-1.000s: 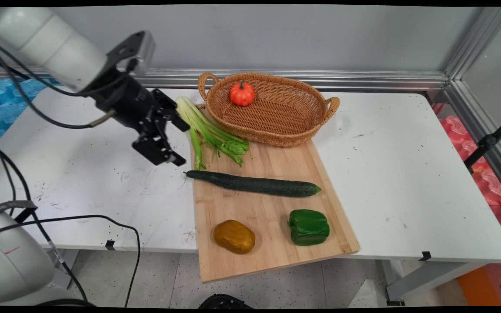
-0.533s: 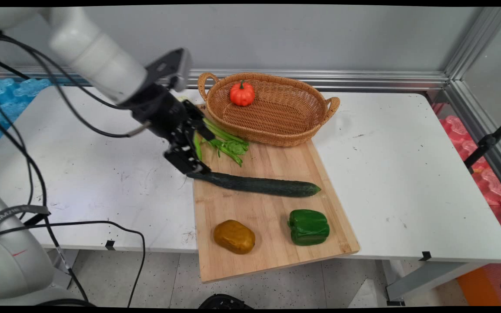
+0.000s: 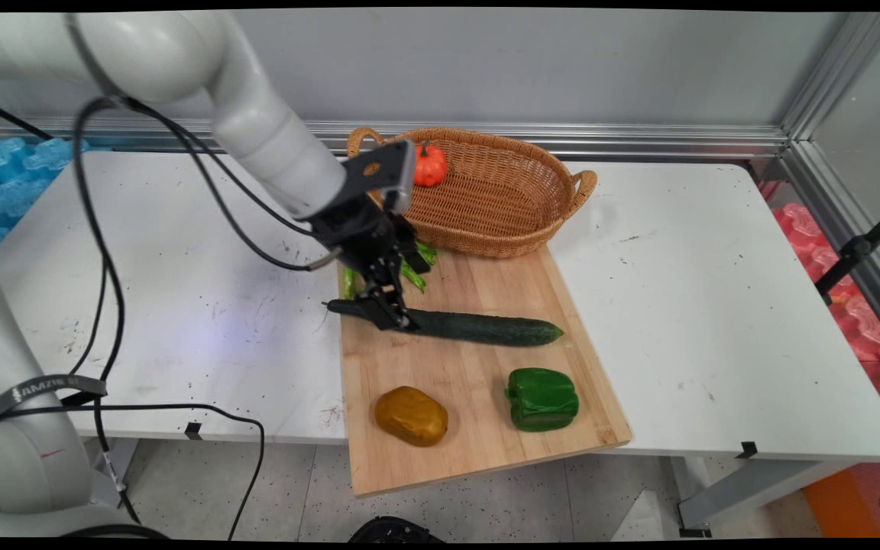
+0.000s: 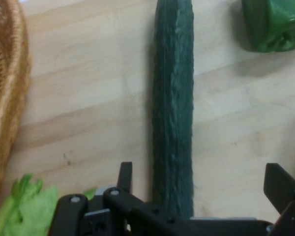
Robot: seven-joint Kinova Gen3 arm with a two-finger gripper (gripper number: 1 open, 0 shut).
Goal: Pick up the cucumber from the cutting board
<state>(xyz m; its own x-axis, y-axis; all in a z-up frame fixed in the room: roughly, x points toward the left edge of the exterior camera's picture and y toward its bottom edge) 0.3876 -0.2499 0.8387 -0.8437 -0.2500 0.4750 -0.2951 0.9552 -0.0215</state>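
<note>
The cucumber (image 3: 455,325) lies across the cutting board (image 3: 478,428) on the counter (image 3: 715,305), below the basket (image 3: 486,195). The hand (image 3: 390,315), spread wide, straddles its left end; a good grip probably needs both fingers (image 4: 278,179) clear of the board.

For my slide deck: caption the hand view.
Open fingers straddle a cucumber on a cutting board, basket alongside.

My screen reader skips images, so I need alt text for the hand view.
An open gripper straddles a dark green cucumber lying on a wooden cutting board. A wicker basket edges the left, celery leaves the lower left, a green bell pepper the top right.
</note>
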